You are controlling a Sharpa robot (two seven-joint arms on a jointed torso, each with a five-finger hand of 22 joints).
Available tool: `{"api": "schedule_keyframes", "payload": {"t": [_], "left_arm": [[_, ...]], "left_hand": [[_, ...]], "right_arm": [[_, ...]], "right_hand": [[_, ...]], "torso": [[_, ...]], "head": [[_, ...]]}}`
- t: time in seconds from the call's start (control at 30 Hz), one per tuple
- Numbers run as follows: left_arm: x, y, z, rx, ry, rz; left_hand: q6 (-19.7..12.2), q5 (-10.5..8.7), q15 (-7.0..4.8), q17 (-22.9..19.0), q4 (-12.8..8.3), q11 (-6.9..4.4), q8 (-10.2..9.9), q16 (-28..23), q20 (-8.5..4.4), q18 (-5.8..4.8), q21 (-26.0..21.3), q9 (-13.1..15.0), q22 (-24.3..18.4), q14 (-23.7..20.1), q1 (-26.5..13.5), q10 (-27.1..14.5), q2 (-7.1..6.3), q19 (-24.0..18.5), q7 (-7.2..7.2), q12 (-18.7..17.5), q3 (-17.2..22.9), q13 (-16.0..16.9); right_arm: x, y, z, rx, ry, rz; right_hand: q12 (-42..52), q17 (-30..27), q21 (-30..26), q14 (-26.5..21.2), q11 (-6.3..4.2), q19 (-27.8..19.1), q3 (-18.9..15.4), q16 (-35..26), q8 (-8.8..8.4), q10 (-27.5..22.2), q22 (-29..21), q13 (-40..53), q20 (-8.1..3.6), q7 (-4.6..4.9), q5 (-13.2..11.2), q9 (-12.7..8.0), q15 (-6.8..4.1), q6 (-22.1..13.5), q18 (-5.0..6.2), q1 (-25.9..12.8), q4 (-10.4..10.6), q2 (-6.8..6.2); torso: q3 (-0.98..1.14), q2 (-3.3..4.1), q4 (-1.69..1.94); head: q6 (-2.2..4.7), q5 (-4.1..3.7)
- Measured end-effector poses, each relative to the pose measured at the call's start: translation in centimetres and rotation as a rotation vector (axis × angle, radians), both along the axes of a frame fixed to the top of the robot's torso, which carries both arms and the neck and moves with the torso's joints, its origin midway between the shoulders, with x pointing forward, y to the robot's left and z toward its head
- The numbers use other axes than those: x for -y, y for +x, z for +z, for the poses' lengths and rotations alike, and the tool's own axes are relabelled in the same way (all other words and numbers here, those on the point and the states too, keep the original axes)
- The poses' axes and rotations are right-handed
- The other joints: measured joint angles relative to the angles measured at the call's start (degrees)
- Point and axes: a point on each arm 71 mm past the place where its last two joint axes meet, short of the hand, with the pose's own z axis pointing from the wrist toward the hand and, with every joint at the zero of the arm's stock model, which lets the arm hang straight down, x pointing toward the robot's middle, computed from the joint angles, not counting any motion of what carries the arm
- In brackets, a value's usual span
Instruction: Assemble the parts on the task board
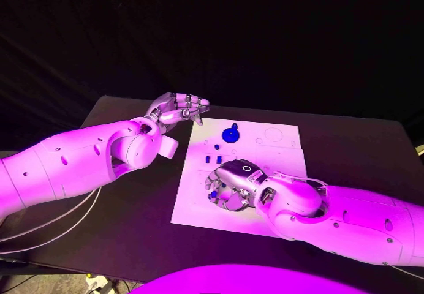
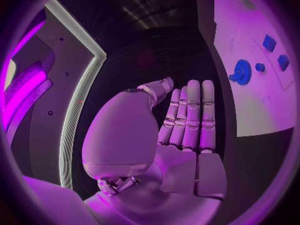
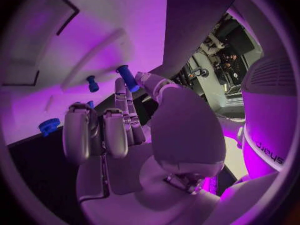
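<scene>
The flat white task board (image 1: 265, 147) is lying mid-frame on the matte black table (image 1: 353, 141), with a round blue knob-like part (image 1: 231, 133) near its top. The right hand (image 1: 231, 187) is pinching a small blue peg (image 3: 128, 78) between its fingers; the left hand (image 1: 179, 109) is hovering at the board's upper-left corner, fingers pressed together, holding nothing.

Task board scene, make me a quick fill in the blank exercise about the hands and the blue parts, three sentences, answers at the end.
1. The right hand pinches a small ____ peg between thumb and finger.
2. The left hand hovers off the task board's far-left corner holding ____.
3. The round blue part lies on the white ____.

Missing words: blue; nothing; task board
</scene>
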Motion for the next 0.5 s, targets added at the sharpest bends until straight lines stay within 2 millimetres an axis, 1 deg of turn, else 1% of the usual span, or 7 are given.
{"api": "schedule_keyframes", "payload": {"t": [0.07, 0.13, 0.17, 0.23, 0.33, 0.4, 0.5], "left_arm": [[-0.03, 0.0, 0.0, 0.0, 0.0, 0.0], [-0.05, 0.0, 0.0, 0.0, 0.0, 0.001], [-0.06, 0.0, 0.0, 0.0, 0.0, 0.001], [-0.07, 0.0, 0.0, 0.0, 0.001, 0.001], [-0.09, 0.0, 0.0, 0.0, 0.001, 0.001], [-0.09, 0.0, 0.0, 0.0, 0.001, 0.002], [-0.1, 0.0, 0.0, 0.0, 0.001, 0.002]], "left_hand": [[0.0, 0.0, 0.0, 0.0, 0.0, 0.0, 0.0, 0.0, 0.0, 0.0, 0.0, 0.0, 0.0, 0.0, 0.0, 0.0, 0.0, 0.0, 0.0, 0.0, 0.0, 0.0], [0.0, 0.0, 0.0, 0.0, 0.0, 0.0, 0.0, 0.0, 0.0, 0.0, 0.0, 0.0, 0.0, 0.0, 0.0, 0.0, 0.0, 0.0, 0.0, 0.0, 0.0, 0.0], [0.0, 0.0, 0.0, 0.0, 0.0, 0.0, 0.0, 0.0, 0.0, 0.0, 0.0, 0.0, 0.0, 0.0, 0.0, 0.0, 0.0, 0.0, 0.0, 0.0, 0.0, 0.0], [0.0, 0.0, 0.0, 0.0, 0.0, 0.0, 0.0, 0.0, 0.0, 0.0, 0.0, 0.0, 0.0, 0.0, 0.0, 0.0, 0.0, 0.0, 0.0, 0.0, 0.0, 0.0], [0.0, 0.0, 0.0, 0.0, 0.0, 0.0, 0.0, 0.0, 0.0, 0.0, 0.0, 0.0, 0.0, 0.0, 0.0, 0.0, 0.0, 0.0, 0.0, 0.0, 0.0, 0.0], [0.0, 0.0, 0.0, 0.0, 0.0, 0.0, 0.0, 0.0, 0.0, 0.0, 0.0, -0.01, 0.0, 0.0, 0.0, 0.0, 0.0, 0.0, 0.0, 0.0, 0.0, 0.0], [0.0, 0.0, 0.0, 0.0, 0.0, 0.0, 0.0, 0.0, 0.0, 0.0, 0.0, -0.01, 0.0, 0.0, 0.0, 0.0, 0.0, 0.0, 0.0, 0.0, 0.0, 0.0]], "right_arm": [[0.02, -0.03, -0.07, -0.001, -0.002, -0.001], [0.04, -0.02, -0.08, -0.002, -0.002, -0.003], [0.05, -0.02, -0.08, -0.002, -0.003, -0.004], [0.04, -0.04, -0.07, -0.002, -0.002, -0.004], [0.01, -0.09, -0.04, -0.002, -0.002, -0.003], [0.01, -0.11, -0.03, -0.002, -0.001, -0.003], [0.05, -0.14, 0.0, -0.002, 0.0, -0.004]], "right_hand": [[-0.2, -0.36, -0.53, 0.0, 0.3, 0.2, -0.25, -0.12, -0.5, -0.67, 0.0, -0.09, 0.2, 0.07, 0.0, -0.21, 0.0, -0.83, 0.01, -0.11, -0.05, -0.12], [-0.2, -0.52, -0.53, 0.0, 0.38, 0.2, -0.43, -0.12, -0.7, -1.13, 0.0, -0.09, 0.2, -0.05, 0.0, -0.33, 0.0, -1.1, 0.0, -0.33, 0.08, -0.33], [-0.2, -0.69, -1.03, 0.14, 0.46, 0.14, -0.86, -0.25, -1.24, -1.69, 0.0, -0.09, 0.26, -0.14, 0.0, -0.49, 0.15, -1.88, 0.0, -0.45, 0.13, -0.45], [-0.2, -0.86, -1.48, 0.22, 0.52, -0.01, -1.36, -0.44, -1.67, -2.11, -0.01, -0.09, 0.41, -0.27, 0.0, -0.64, 0.22, -2.64, 0.01, -0.63, 0.21, -0.63], [-0.2, -1.04, -1.65, 0.22, 0.57, -0.01, -1.68, -0.44, -1.78, -2.16, 0.0, -0.04, 0.41, -0.45, 0.0, -0.72, 0.23, -2.97, 0.01, -0.63, 0.42, -0.63], [-0.2, -1.11, -1.65, 0.22, 0.37, -0.01, -1.97, -0.44, -1.99, -2.36, -0.01, 0.0, 0.41, -0.56, 0.0, -0.78, 0.22, -3.09, 0.01, -0.63, 0.38, -0.63], [-0.2, -1.16, -1.65, 0.22, 0.46, -0.01, -2.09, -0.44, -1.99, -2.46, -0.01, 0.0, 0.41, -0.65, 0.0, -0.78, 0.22, -3.19, 0.01, -0.63, 0.33, -0.63]], "torso": [[0.01, 0.0, 0.01], [0.02, 0.0, 0.01], [0.03, 0.01, 0.01], [0.04, 0.01, 0.01], [0.04, 0.02, 0.0], [0.04, 0.02, 0.0], [0.04, 0.02, -0.01]], "head": [[0.0, -0.02], [-0.03, -0.07], [-0.05, -0.08], [-0.07, -0.09], [-0.11, -0.13], [-0.12, -0.13], [-0.12, -0.15]]}}
